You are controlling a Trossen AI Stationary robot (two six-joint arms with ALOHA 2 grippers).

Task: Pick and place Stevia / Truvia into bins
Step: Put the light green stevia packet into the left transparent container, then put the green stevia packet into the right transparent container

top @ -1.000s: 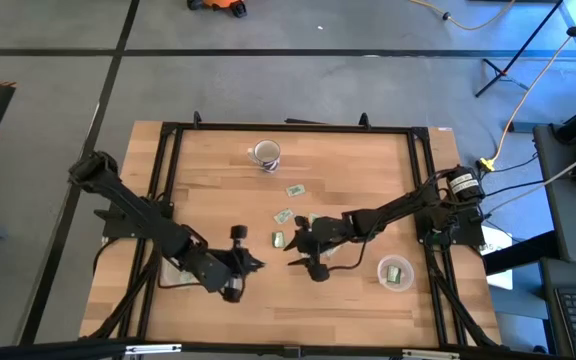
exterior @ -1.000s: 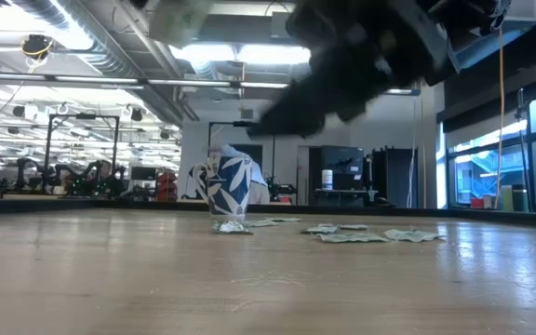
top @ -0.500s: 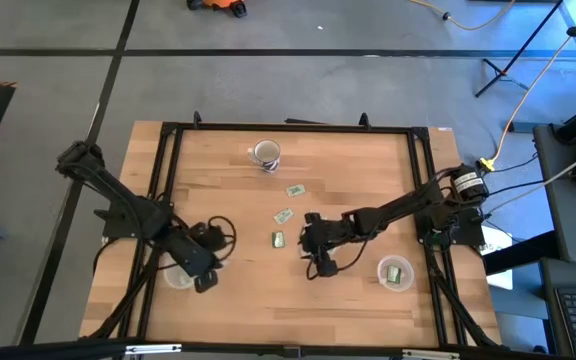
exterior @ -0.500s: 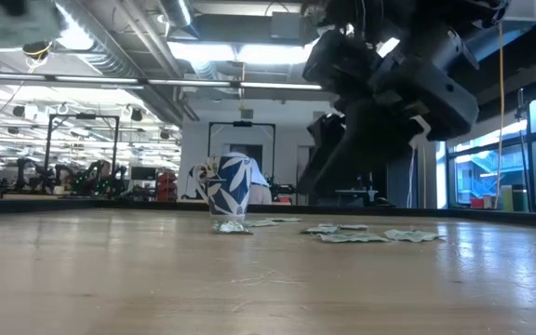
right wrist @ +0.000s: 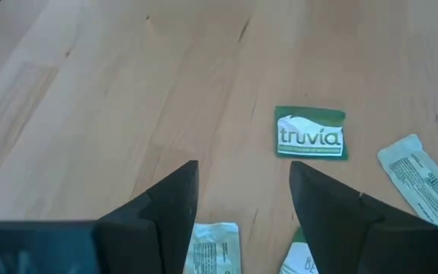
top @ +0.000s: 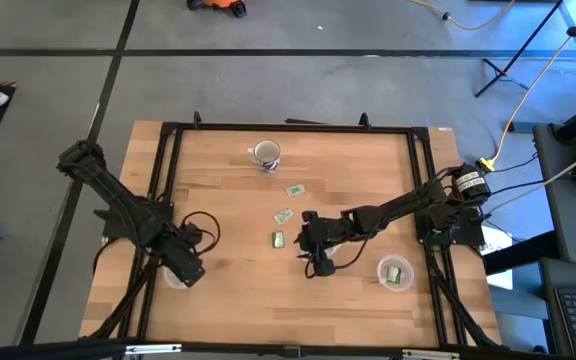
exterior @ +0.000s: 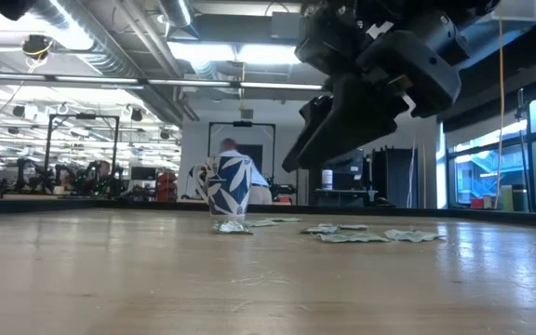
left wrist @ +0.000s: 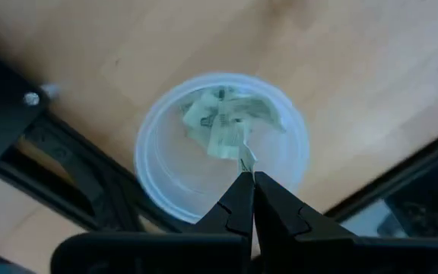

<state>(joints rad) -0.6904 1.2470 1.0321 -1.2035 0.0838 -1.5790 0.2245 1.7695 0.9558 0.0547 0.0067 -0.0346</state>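
Note:
My left gripper (top: 185,268) is shut on a green and white packet (left wrist: 220,125) above the left clear cup (left wrist: 158,164), which stands at the table's left near edge (top: 172,279). My right gripper (right wrist: 242,205) is open and empty above the table's middle (top: 313,252), over loose packets; it also shows in the low view (exterior: 342,121). A Truvia packet (right wrist: 310,133) lies flat ahead of its fingers, another (right wrist: 213,247) below between them. More packets (top: 284,215) lie flat toward the far side. The right cup (top: 395,272) holds packets. My left gripper pinches a corner of the packet (left wrist: 244,160) between its two fingertips, coming from above and pointing down. The crumpled packet hangs below the fingers over the cup's opening or inside it. I cannot tell whether it touches the cup's bottom.
A white mug with a blue pattern (top: 265,153) stands near the far edge; it shows in the low view (exterior: 228,186). A black frame (top: 288,127) runs round the table. Bare wood lies between the two arms at the near side.
My left gripper has gone toward the table's left edge, from near the middle to above the left cup, staying shut.

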